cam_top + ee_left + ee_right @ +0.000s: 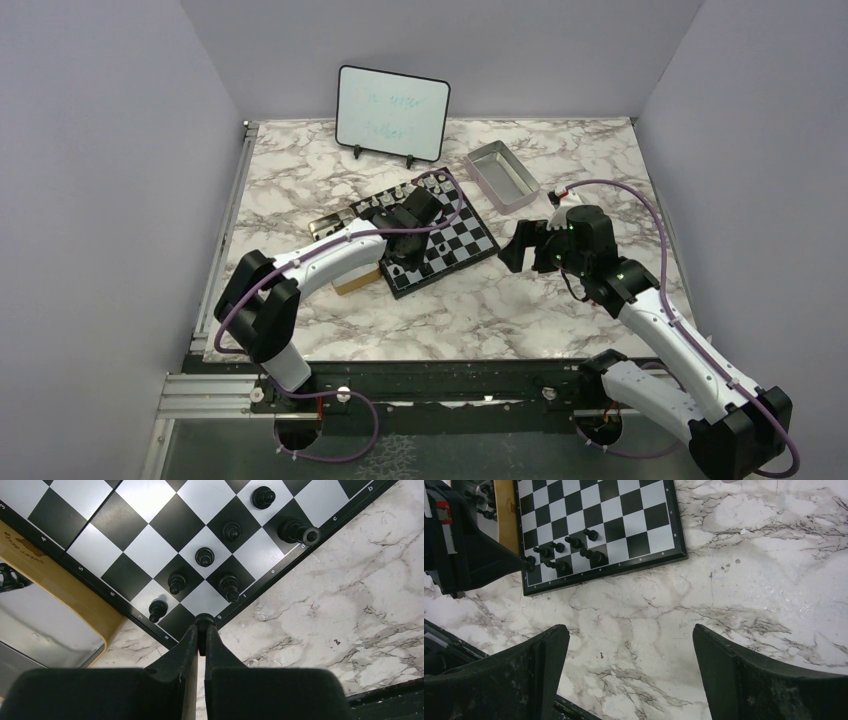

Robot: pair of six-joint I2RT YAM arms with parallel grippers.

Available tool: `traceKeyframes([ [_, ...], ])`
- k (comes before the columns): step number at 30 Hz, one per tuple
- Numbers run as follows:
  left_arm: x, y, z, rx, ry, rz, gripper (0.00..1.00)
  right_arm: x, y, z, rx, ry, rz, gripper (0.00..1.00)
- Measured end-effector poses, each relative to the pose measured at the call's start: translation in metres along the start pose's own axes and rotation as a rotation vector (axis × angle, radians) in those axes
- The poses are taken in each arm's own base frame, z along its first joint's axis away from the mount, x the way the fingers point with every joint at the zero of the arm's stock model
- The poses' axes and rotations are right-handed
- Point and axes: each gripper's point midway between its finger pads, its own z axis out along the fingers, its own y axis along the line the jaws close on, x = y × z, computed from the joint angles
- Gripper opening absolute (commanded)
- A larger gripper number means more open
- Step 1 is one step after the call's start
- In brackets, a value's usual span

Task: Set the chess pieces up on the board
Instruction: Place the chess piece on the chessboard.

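Note:
The board (470, 235) lies at the table's middle; it also shows in the left wrist view (150, 550) and the right wrist view (624, 510). Several black chess pieces (204, 556) stand on its near rows. My left gripper (202, 635) is shut on a black chess piece (204, 621) over the board's corner square by the rim; in the top view this gripper (398, 262) is at the board's near-left corner. My right gripper (631, 630) is open and empty above bare marble, right of the board (515, 245).
Pale chess figures (400, 195) line the board's far edge. A tan metal tin (65, 600) touches the board's left side. A grey metal tray (500, 175) sits at the back right and a small whiteboard (392, 112) stands at the back.

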Motion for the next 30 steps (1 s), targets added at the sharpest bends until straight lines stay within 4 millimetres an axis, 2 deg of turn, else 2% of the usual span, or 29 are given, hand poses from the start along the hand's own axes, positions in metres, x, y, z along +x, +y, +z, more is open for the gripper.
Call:
traceKeyframes([
  [10,-0.002,-0.003,0.006,0.006,-0.013,-0.012,0.04,0.0,0.0,0.0,0.0,0.0,0.0,1.0],
  [17,0.007,-0.002,0.018,-0.007,0.02,-0.004,0.04,0.0,0.0,0.0,0.0,-0.002,0.0,1.0],
  [30,0.011,-0.002,0.024,-0.015,0.035,0.0,0.04,0.0,0.0,0.0,0.002,-0.003,0.0,1.0],
])
